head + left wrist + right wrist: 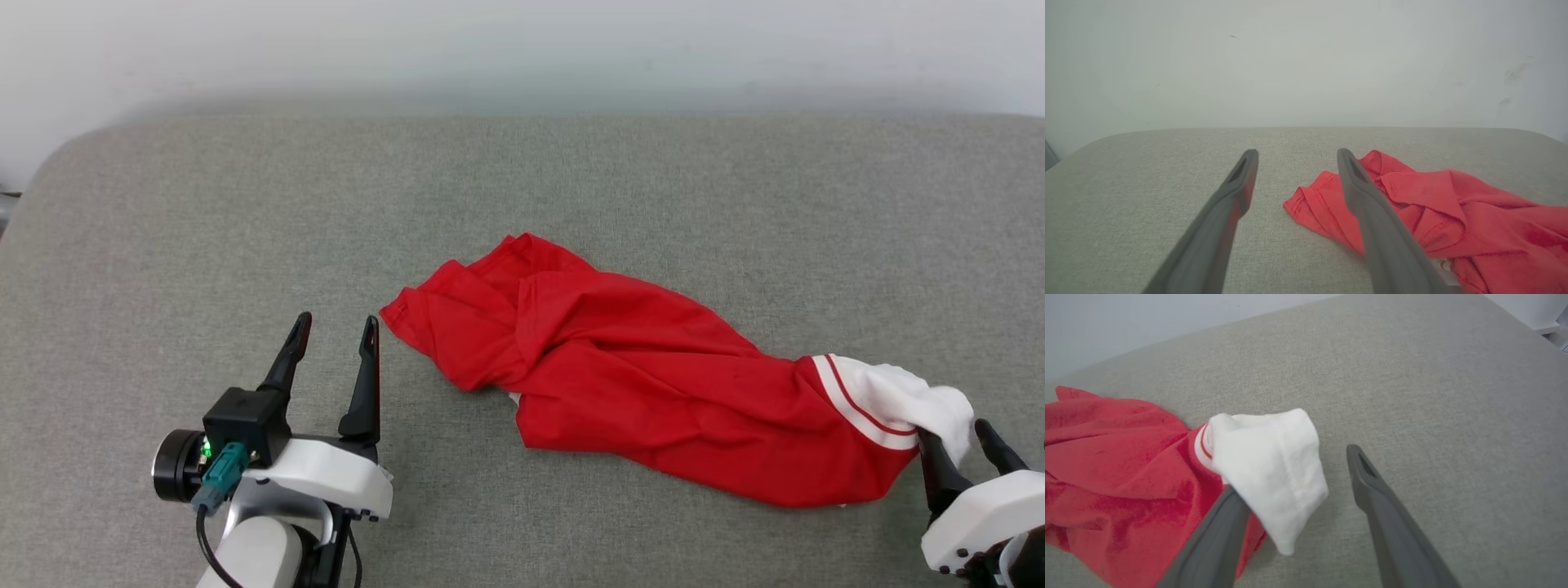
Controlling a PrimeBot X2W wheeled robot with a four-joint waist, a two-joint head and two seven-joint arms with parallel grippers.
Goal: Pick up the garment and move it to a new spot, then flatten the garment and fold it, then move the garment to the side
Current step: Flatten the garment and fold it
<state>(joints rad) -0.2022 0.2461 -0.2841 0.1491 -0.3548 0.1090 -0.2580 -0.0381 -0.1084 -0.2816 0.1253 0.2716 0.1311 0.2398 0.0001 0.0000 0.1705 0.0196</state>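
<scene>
The garment (653, 384) lies crumpled in a long heap on the grey padded surface (245, 204), red with a white striped sleeve (898, 400) at its right end. My left gripper (337, 320) hovers open just left of the garment's red left corner, nothing between its fingers. In the left wrist view the left gripper (1297, 153) stands open beside the red cloth (1453, 204). My right gripper (953, 429) is open at the white sleeve. In the right wrist view the sleeve (1269, 469) drapes over one finger of the right gripper (1302, 461); the other finger is bare.
The grey padded surface (1433, 396) stretches wide to the far wall (522, 49), with rounded corners at the back left. Bare room lies behind and left of the garment.
</scene>
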